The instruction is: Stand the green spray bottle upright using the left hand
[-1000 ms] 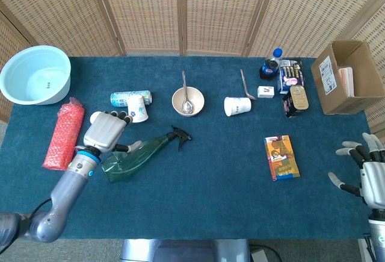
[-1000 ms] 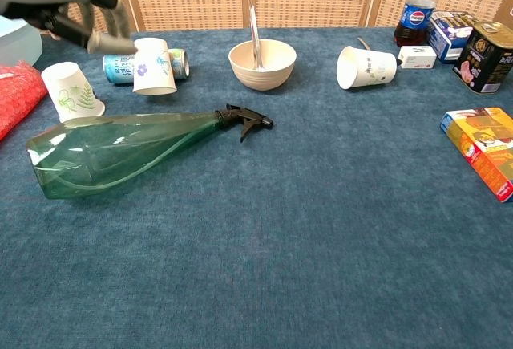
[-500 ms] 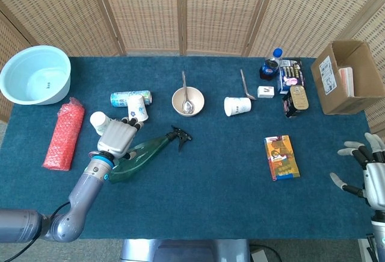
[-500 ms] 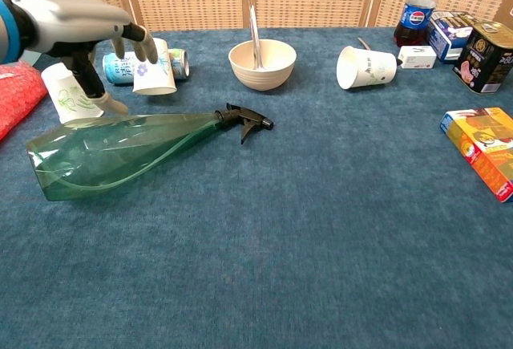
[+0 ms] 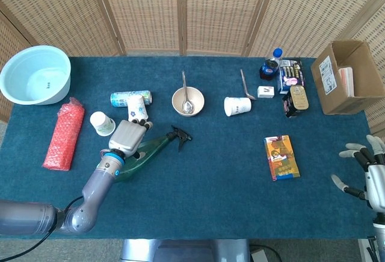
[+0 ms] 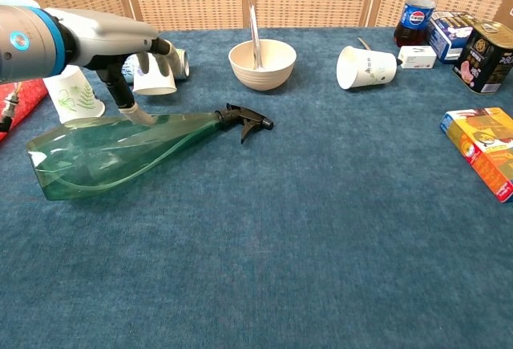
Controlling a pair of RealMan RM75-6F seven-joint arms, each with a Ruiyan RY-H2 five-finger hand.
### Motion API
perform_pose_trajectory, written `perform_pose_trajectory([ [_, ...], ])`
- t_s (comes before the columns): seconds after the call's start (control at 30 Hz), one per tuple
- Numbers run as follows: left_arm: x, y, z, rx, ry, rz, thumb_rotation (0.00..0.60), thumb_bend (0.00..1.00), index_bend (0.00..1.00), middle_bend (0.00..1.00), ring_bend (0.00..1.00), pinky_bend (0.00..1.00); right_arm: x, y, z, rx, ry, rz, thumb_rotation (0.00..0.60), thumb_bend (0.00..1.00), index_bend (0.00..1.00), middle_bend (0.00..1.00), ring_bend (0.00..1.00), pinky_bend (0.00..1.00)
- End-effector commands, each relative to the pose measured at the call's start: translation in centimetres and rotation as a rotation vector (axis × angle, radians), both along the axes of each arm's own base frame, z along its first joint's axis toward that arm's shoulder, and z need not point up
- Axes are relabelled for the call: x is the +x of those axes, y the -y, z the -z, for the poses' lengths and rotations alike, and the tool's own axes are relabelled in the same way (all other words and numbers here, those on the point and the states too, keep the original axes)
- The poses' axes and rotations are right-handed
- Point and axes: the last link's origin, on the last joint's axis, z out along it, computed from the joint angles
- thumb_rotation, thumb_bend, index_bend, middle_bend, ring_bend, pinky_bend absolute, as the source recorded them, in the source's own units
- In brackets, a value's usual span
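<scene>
I am reaching my left hand (image 5: 127,135) out over the green bottle (image 6: 112,152), which is lying on its side on the blue table (image 6: 321,237). My fingers are spread and pointing down and away from me; my thumb tip is touching the bottle's upper side, but nothing is gripped. The bottle's fat clear-green body is lying under and behind my palm, toward my wrist, and its neck is running out past my fingertips to the right, ending in the black trigger head (image 6: 244,119).

Just beyond my fingertips a flowered paper cup (image 6: 155,76) is standing upside down, with a can (image 5: 124,98) lying on its side right behind it. To the left of my hand a second paper cup (image 6: 72,96) is standing, and further left a red bubble-wrap roll (image 5: 62,134) is lying. Past the trigger, further right, a cream bowl (image 6: 262,63) is holding a spoon.

My right hand (image 5: 368,171) is hanging open, fingers apart, at the table's far right edge, well apart from everything.
</scene>
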Motion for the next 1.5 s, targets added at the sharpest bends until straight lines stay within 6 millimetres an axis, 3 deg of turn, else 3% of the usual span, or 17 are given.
perform_pose_trajectory([
  [0.03, 0.3, 0.0, 0.3, -0.01, 0.012, -0.005, 0.533, 0.23, 0.18, 0.23, 0.26, 0.49, -0.1, 0.0, 0.0, 0.005, 0.002, 0.003, 0.6, 0.23, 0.39, 0.3, 0.04, 0.1],
  [0.2, 0.7, -0.1, 0.9, -0.025, 0.026, -0.024, 0.531, 0.22, 0.17, 0.22, 0.26, 0.48, -0.2, -0.1, 0.0, 0.011, 0.007, 0.004, 0.6, 0.23, 0.39, 0.3, 0.04, 0.1],
  [0.3, 0.8, -0.2, 1.3, -0.037, 0.032, -0.044, 0.526, 0.21, 0.17, 0.22, 0.26, 0.54, -0.3, -0.1, 0.0, 0.017, 0.008, 0.008, 0.6, 0.23, 0.39, 0.3, 0.04, 0.1],
  [0.37, 1.0, -0.4, 1.7, -0.047, 0.037, -0.057, 0.492, 0.21, 0.16, 0.21, 0.25, 0.51, -0.5, -0.2, 0.0, 0.016, 0.01, 0.012, 0.6, 0.23, 0.39, 0.3, 0.04, 0.1],
  [0.47, 1.3, -0.7, 2.0, -0.055, 0.032, -0.068, 0.371, 0.18, 0.16, 0.2, 0.22, 0.41, -0.7, -0.3, -0.1, 0.015, 0.016, 0.017, 0.6, 0.23, 0.39, 0.3, 0.04, 0.1],
  [0.57, 1.3, -0.9, 2.2, -0.063, 0.016, -0.082, 0.31, 0.16, 0.16, 0.19, 0.2, 0.49, -0.7, -0.4, -0.1, 0.015, 0.02, 0.017, 0.6, 0.23, 0.39, 0.3, 0.04, 0.1],
  [0.77, 1.2, -1.1, 2.6, -0.07, -0.009, -0.099, 0.308, 0.16, 0.16, 0.18, 0.2, 0.44, -0.8, -0.4, -0.2, 0.014, 0.024, 0.016, 0.6, 0.23, 0.39, 0.3, 0.04, 0.1],
  [1.13, 0.6, -1.4, 3.0, -0.074, -0.052, -0.117, 0.31, 0.16, 0.17, 0.2, 0.21, 0.51, -1.1, -0.5, -0.3, 0.003, 0.031, 0.02, 0.6, 0.23, 0.39, 0.3, 0.04, 0.1],
  [1.3, 0.3, -1.4, 3.3, -0.081, -0.072, -0.137, 0.312, 0.16, 0.17, 0.21, 0.21, 0.44, -1.1, -0.6, -0.2, 0.003, 0.039, 0.02, 0.6, 0.23, 0.39, 0.3, 0.04, 0.1],
  [1.5, 0.5, -1.7, 4.0, -0.094, -0.062, -0.158, 0.311, 0.18, 0.21, 0.27, 0.3, 0.53, -1.2, -0.8, -0.3, 0.001, 0.042, 0.019, 0.6, 0.23, 0.39, 0.3, 0.04, 0.1],
])
